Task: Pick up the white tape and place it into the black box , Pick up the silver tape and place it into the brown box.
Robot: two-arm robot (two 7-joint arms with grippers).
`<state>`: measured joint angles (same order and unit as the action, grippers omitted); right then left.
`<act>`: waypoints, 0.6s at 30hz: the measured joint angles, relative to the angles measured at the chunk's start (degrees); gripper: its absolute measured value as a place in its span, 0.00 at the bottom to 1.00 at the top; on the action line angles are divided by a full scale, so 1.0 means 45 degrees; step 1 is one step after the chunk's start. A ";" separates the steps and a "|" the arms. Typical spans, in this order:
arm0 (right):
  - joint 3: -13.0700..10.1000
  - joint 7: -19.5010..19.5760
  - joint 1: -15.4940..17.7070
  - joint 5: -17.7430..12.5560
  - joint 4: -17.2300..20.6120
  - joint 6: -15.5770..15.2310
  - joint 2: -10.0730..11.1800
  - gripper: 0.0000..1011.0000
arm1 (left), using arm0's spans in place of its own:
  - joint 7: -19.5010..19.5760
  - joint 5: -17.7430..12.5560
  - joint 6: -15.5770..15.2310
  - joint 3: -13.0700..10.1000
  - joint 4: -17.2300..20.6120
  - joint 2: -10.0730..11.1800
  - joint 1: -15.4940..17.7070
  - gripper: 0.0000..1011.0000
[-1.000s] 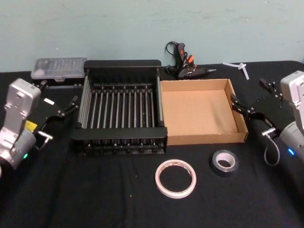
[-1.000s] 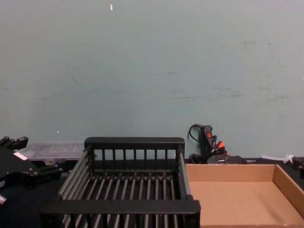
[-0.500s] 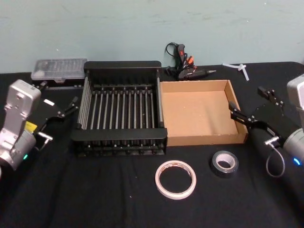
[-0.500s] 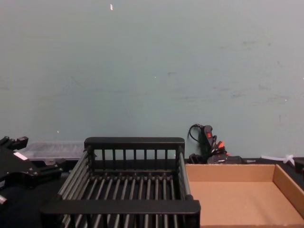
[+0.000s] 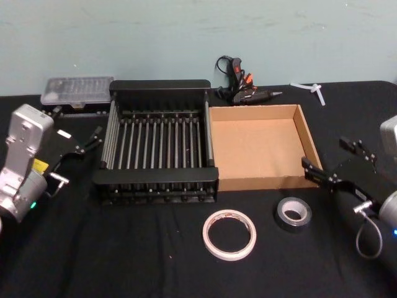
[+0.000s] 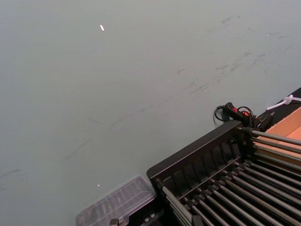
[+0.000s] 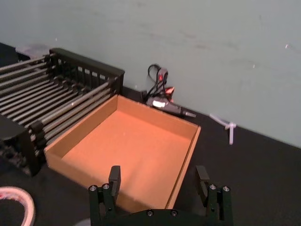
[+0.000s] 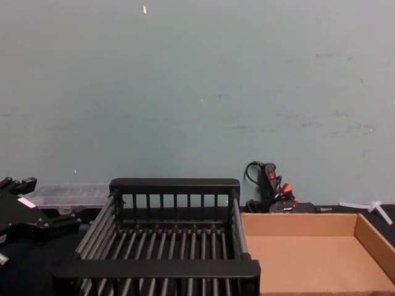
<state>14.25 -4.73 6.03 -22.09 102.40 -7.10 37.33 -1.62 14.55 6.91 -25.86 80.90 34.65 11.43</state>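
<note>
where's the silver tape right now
In the head view, the silver tape lies on the table, right of the white tape, just before the brown box.

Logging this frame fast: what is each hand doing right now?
Left hand: open, holding nothing, parked left of the black box.
Right hand: open, holding nothing, just right of the silver tape.

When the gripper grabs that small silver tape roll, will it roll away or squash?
The silver tape lies flat on the black cloth, so it probably won't roll unless tipped onto its edge. Its thick winding suggests it stays stiff when pinched. The open right gripper is beside it.
</note>
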 joint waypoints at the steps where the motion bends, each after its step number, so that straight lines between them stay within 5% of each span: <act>1: -0.0085 -0.0008 0.0188 -0.0049 0.0132 -0.0157 0.0014 0.99 | 0.0000 0.0000 0.0000 0.0000 0.0001 0.0000 -0.0001 0.99; 18: -0.0572 -0.0545 0.1340 -0.0574 0.0818 -0.1975 -0.0070 0.99 | 0.0000 0.0000 -0.0001 0.0000 0.0000 0.0000 0.0000 0.99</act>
<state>11.67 -7.18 12.06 -24.67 106.08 -15.99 37.02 -1.62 14.55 6.91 -25.86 80.90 34.64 11.43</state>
